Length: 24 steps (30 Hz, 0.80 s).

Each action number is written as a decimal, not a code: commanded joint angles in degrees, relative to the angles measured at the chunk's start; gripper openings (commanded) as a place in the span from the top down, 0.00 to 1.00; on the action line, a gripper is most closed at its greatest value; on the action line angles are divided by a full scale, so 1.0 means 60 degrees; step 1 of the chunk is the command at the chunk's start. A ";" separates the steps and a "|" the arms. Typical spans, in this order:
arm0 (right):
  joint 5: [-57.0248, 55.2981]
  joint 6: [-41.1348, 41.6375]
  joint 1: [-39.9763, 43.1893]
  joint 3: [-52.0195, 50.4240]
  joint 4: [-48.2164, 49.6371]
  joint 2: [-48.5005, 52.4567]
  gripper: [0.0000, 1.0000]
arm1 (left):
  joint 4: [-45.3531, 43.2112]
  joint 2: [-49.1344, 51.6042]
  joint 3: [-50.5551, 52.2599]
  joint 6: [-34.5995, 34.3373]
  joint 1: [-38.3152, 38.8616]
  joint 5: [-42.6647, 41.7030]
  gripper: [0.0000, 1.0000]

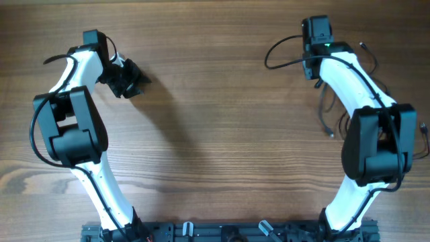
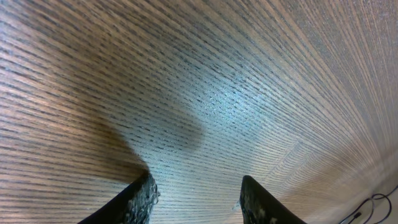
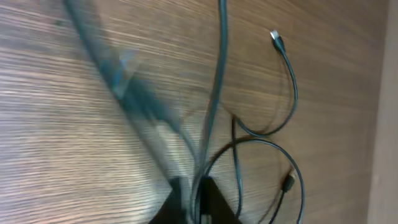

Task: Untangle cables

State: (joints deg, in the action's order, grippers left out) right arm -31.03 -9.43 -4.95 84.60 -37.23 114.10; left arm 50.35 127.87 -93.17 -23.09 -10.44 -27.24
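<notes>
The left gripper (image 2: pixel 196 202) hangs partly open over the bare desk (image 2: pixel 249 93), holding nothing. The cables (image 3: pixel 291 87) lie loosely looped on the desk's right side. The right gripper (image 3: pixel 193 202) is opening around one strand. They are likely light, limp and slippery, so the best hold is probably near a plug, where the cord is stiffer.

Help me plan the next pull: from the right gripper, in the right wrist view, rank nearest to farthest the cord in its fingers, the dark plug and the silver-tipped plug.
1. Cord, between the right gripper's fingers, centre.
2. Dark plug, low right.
3. Silver-tipped plug, far top right.
</notes>
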 commanded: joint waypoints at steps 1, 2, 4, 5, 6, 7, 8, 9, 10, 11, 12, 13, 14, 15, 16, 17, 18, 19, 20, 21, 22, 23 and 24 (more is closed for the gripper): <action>0.1093 0.0098 0.0437 0.0036 0.0036 0.0135 0.34 | -0.0069 0.0135 0.0098 -0.0022 0.0018 0.0623 0.53; 0.1530 0.0102 0.0521 0.0036 0.0036 0.0135 0.24 | -0.0073 0.0135 0.0098 -0.0018 0.0018 0.0623 0.53; 0.2058 0.0229 0.0652 0.0036 0.0036 0.0135 0.00 | -0.0073 0.0135 0.0098 -0.0018 0.0018 0.0623 0.53; 0.2131 0.0390 0.0688 0.0036 0.0036 0.0135 0.00 | -0.0073 0.0135 0.0098 -0.0018 0.0018 0.0623 0.53; 0.2240 0.0576 0.0721 0.0036 0.0055 0.0135 0.00 | -0.0073 0.0135 0.0098 -0.0018 0.0018 0.0623 0.53; 0.2528 0.0670 0.0758 0.0036 0.0095 0.0135 0.00 | -0.0073 0.0135 0.0098 -0.0018 0.0018 0.0623 0.53; 0.2849 0.0667 0.0769 0.0036 0.0135 0.0135 0.00 | -0.0073 0.0135 0.0098 -0.0018 0.0018 0.0623 0.53; 0.3155 0.0648 0.0769 0.0036 0.0178 0.0135 0.00 | -0.0073 0.0135 0.0098 -0.0018 0.0018 0.0623 0.53; 0.3847 0.0561 0.0769 0.0036 0.0240 0.0135 0.00 | -0.0073 0.0135 0.0098 -0.0018 0.0018 0.0623 0.53; 0.4462 0.0561 0.0769 0.0036 0.0277 0.0135 0.00 | -0.0073 0.0135 0.0098 -0.0018 0.0018 0.0623 0.53; 0.5031 0.0561 0.0765 0.0036 0.0306 0.0135 0.00 | -0.0073 0.0135 0.0098 -0.0018 0.0018 0.0623 0.53; 0.5581 0.0565 0.0765 0.0036 0.0328 0.0135 0.00 | -0.0073 0.0135 0.0098 -0.0018 0.0018 0.0623 0.53; 0.6171 0.0568 0.0765 0.0036 0.0361 0.0135 0.00 | -0.0073 0.0135 0.0098 -0.0018 0.0018 0.0623 0.53; 0.6368 0.0583 0.0765 0.0036 0.0382 0.0135 0.00 | -0.0073 0.0135 0.0098 -0.0018 0.0018 0.0623 0.53; 0.6561 0.0594 0.0765 0.0036 0.0419 0.0135 0.00 | -0.0073 0.0135 0.0098 -0.0018 0.0018 0.0623 0.53; 0.6696 0.0597 0.0765 0.0036 0.0452 0.0135 0.00 | -0.0073 0.0135 0.0098 -0.0018 0.0018 0.0623 0.53; 0.6696 0.0597 0.0765 0.0036 0.0444 0.0135 0.00 | -0.0073 0.0135 0.0098 -0.0018 0.0018 0.0623 0.53; 0.6677 0.0601 0.0765 0.0036 0.0441 0.0135 0.00 | -0.0076 0.0135 0.0098 -0.0018 0.0018 0.0623 0.53; 0.6681 0.0597 0.0765 0.0036 0.0441 0.0135 0.00 | -0.0087 0.0135 0.0098 -0.0015 0.0018 0.0623 0.53; 0.6685 0.0612 0.0765 0.0036 0.0441 0.0135 0.00 | -0.0109 0.0135 0.0098 -0.0015 0.0018 0.0623 0.53; 0.6685 0.0714 0.0765 0.0036 0.0397 0.0135 0.00 | -0.0142 0.0135 0.0098 -0.0007 0.0018 0.0623 0.54; 0.6699 0.1191 0.0758 0.0029 0.0189 0.0135 0.00 | -0.0171 0.0135 0.0098 0.0040 0.0022 0.0623 0.53; 0.6808 0.1745 0.0754 0.0018 0.0044 0.0135 0.00 | -0.0219 0.0135 0.0098 0.0062 0.0047 0.0627 0.53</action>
State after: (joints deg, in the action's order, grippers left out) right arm 6.24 -5.72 -0.27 84.60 -35.29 114.13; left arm 50.22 127.85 -93.17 -23.07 -10.44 -27.20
